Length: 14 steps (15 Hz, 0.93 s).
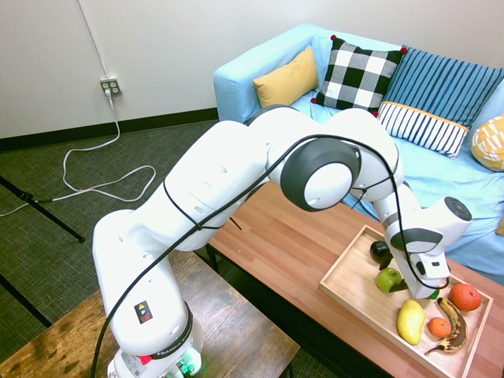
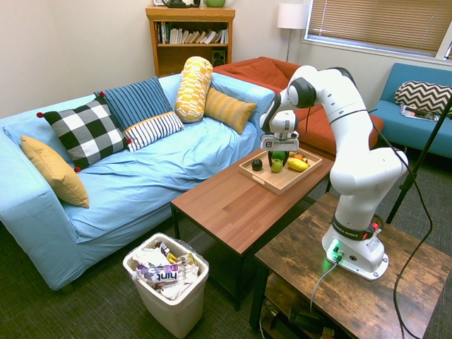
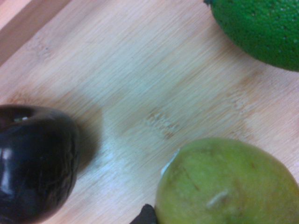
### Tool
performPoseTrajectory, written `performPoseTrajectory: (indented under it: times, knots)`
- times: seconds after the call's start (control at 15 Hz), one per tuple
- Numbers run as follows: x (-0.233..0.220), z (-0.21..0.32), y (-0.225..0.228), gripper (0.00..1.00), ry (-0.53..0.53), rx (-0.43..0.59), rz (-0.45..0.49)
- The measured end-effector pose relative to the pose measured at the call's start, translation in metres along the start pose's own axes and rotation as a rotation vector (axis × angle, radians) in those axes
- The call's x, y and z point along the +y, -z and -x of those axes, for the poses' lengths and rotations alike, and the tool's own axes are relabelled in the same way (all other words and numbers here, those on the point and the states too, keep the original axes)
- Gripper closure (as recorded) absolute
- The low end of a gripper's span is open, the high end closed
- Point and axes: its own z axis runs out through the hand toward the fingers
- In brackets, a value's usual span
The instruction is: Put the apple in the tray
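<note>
Apple (image 1: 388,279) is seen lying inside the tray (image 1: 346,277), on the bare wood near the tray's sofa-side end, just beside the black avocado (image 1: 380,250). In the wrist view the apple (image 3: 229,184) is shown resting on the tray floor (image 3: 140,79), with the avocado (image 3: 35,163) close by but apart from it, and a darker green fruit (image 3: 261,28) at the far corner of the frame.

The gripper (image 1: 417,291) is held low over the tray, right at the apple. The fingers are well apart. The apple is touched by the gripper; whether the gripper is closed on it cannot be told.

Other fruit is laid out in the same tray: a yellow mango (image 1: 410,321), a small orange (image 1: 439,327), a larger orange-red fruit (image 1: 465,296) and a brown-spotted banana (image 1: 454,323).

The tray is placed at one end of the long coffee table (image 1: 291,244), in front of the blue sofa (image 2: 141,162). A white wastebasket (image 2: 167,282) full of wrappers is seen on the floor at the table's other end.
</note>
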Motion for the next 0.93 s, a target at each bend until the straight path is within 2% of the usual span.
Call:
performPoseTrajectory:
  times: [0.53, 0.93]
  knots:
    - [0.002, -0.005, 0.005, 0.0, 0.048, -0.012, -0.014]
    - [0.029, -0.003, 0.07, 0.0, 0.052, 0.007, -0.072]
